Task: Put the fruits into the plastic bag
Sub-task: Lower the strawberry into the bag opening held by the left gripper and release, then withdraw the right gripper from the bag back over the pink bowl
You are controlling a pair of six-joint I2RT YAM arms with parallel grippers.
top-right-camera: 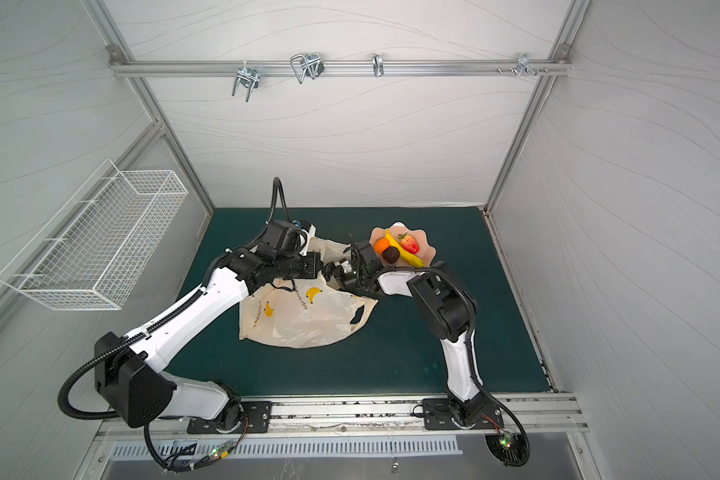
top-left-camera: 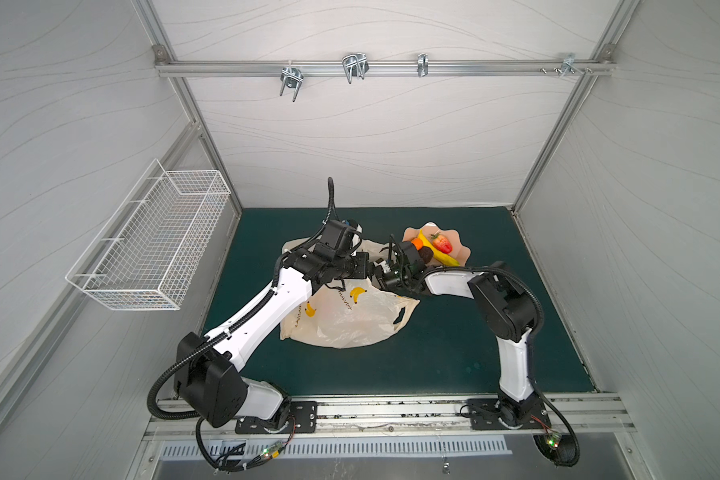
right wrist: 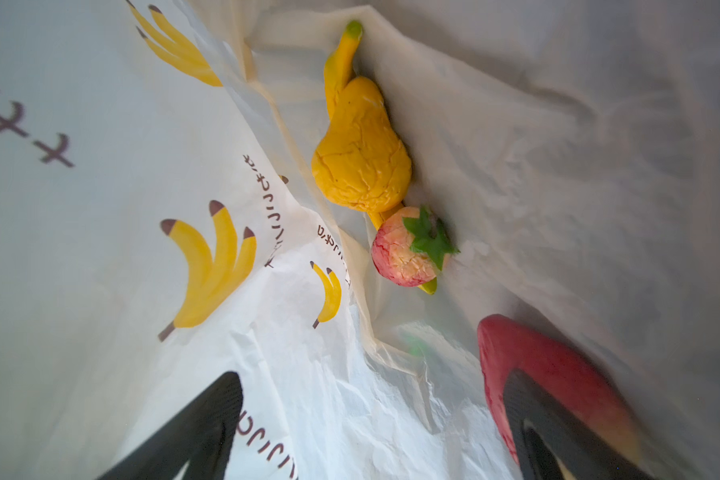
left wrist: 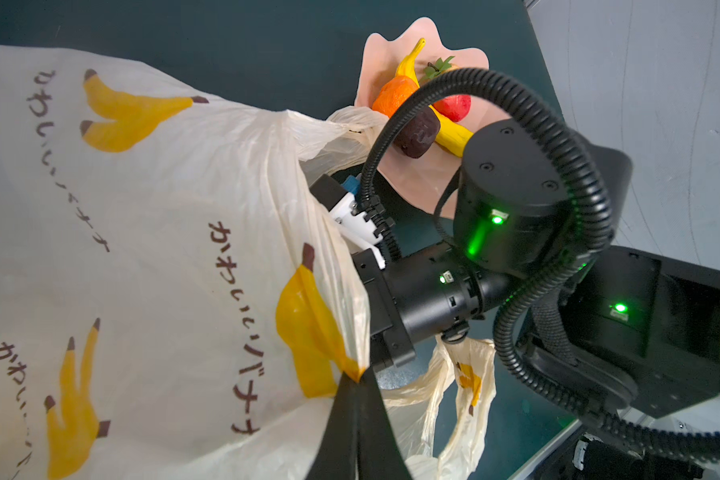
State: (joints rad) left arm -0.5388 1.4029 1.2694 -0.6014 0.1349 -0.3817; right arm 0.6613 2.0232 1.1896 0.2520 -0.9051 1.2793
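The plastic bag point(top-left-camera: 350, 320) lies on the green mat, cream with printed bananas. My left gripper point(left wrist: 356, 379) is shut on the bag's mouth edge and holds it up. My right gripper point(right wrist: 375, 378) is deep inside the bag point(right wrist: 100, 208), jaws wide open with nothing between them. A red fruit point(right wrist: 558, 365) rests against the outer side of one finger. Further in lie a yellow pear, a long yellow banana point(right wrist: 341, 54) behind it and a strawberry point(right wrist: 404, 253). On the pink dish point(top-left-camera: 463, 250) sit an orange point(top-left-camera: 417, 243), a banana point(top-left-camera: 443, 257), a strawberry point(top-left-camera: 442, 243) and a dark brown piece point(top-left-camera: 425, 254).
A white wire basket point(top-left-camera: 150, 245) hangs on the left wall. Metal hooks point(top-left-camera: 354, 66) sit on the rail high at the back. The dish stands just behind my right arm's wrist point(left wrist: 433, 291), which passes through the bag's mouth. The green mat point(top-left-camera: 454, 353) covers the floor.
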